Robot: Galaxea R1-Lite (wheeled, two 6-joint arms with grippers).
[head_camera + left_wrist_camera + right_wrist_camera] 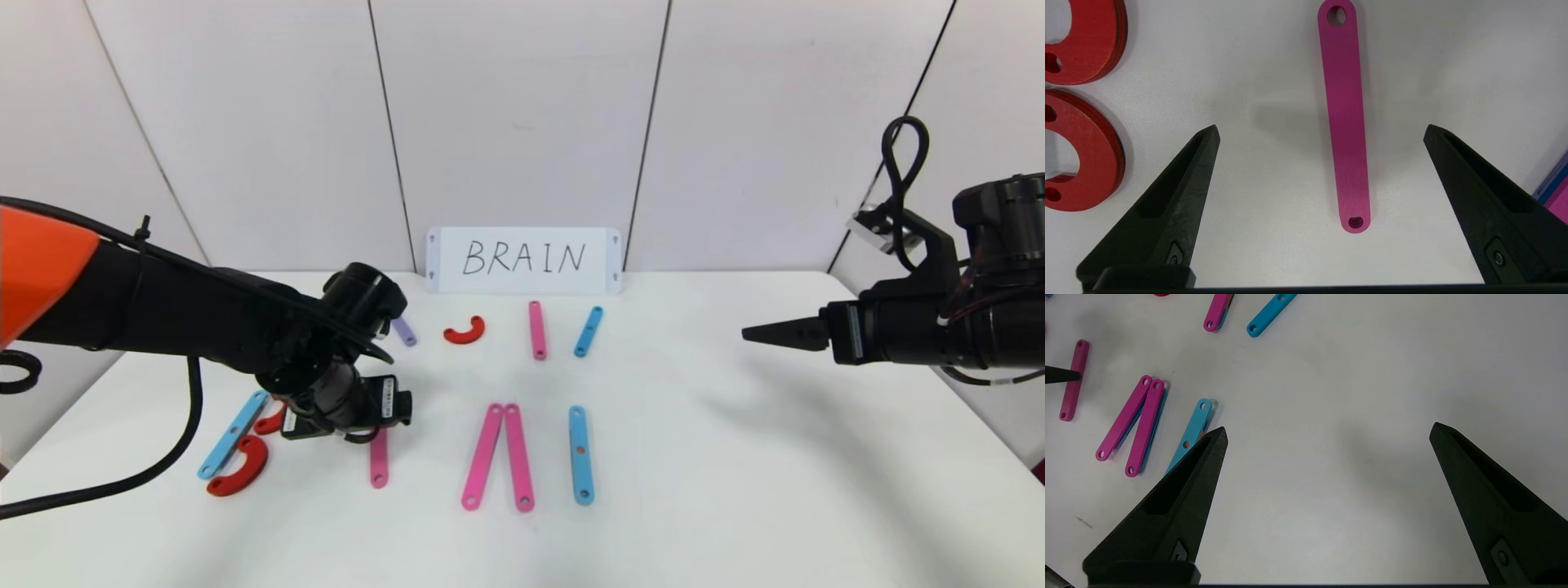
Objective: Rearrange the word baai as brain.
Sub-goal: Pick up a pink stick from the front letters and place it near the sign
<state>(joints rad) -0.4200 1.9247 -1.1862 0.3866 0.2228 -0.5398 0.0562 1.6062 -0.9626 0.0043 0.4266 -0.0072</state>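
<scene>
left hand point(1321, 130) spread wide, empty, straddling pink strip point(1345, 122); right hand point(1327, 430) spread, idle.

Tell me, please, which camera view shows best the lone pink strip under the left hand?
The left wrist view: the pink strip lies flat between the open left hand fingers, whole, both end holes visible. The head view shows only its near end below the wrist. The right wrist view shows it whole but far off.

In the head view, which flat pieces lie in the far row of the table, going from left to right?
Short purple strip → red curve → pink strip → blue strip.
</scene>
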